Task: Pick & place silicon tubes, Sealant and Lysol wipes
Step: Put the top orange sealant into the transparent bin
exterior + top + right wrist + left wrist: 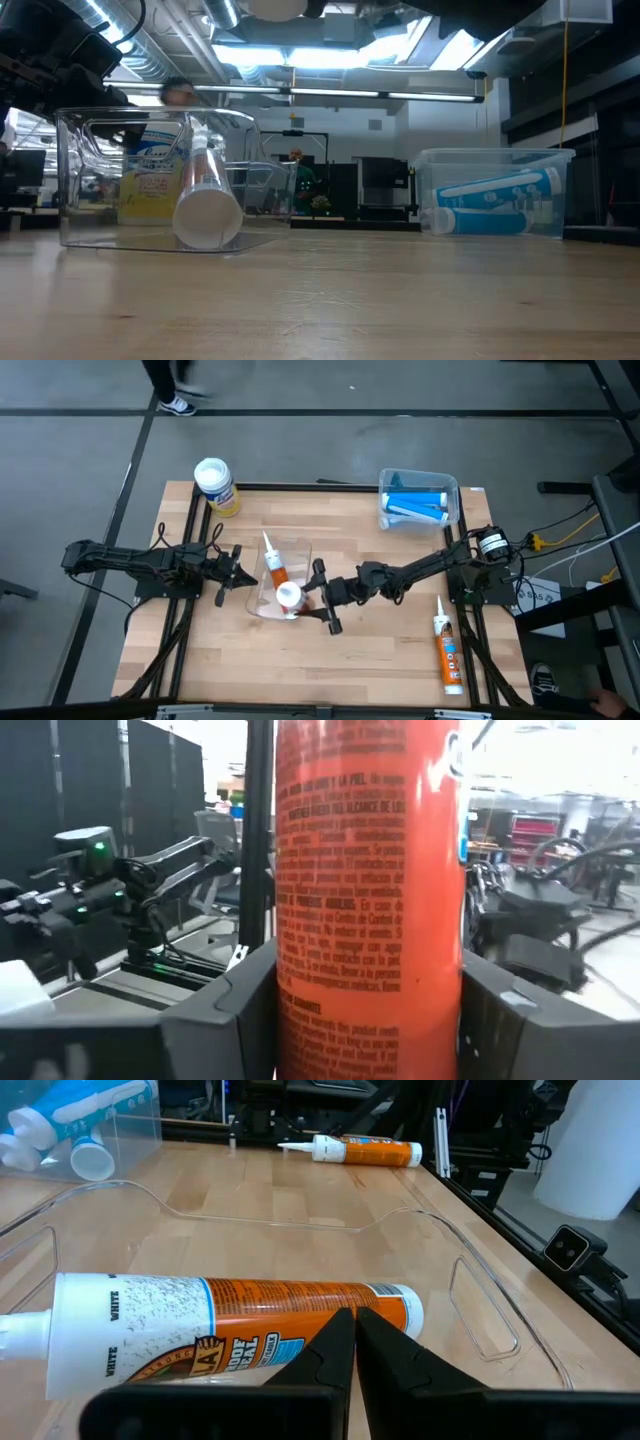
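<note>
Currently the right gripper (318, 597) is clamped on an orange tube (289, 597) over the clear bin (302, 550). Left gripper (236, 567) sits just beside that bin, fingers together.

Matt light wooden table (370, 650); glossy clear plastic bin (300, 550); matt dark fingers (330, 1355).

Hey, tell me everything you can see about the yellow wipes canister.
The wipes canister is a short, stubby yellow cylinder with a round white lid, plastic by its look. It stands upright with the lid on, at the table corner that shows top left in the high view. It is apart from the clear bin, and nothing but the table touches it. The low view shows its printed label through the bin.
</note>
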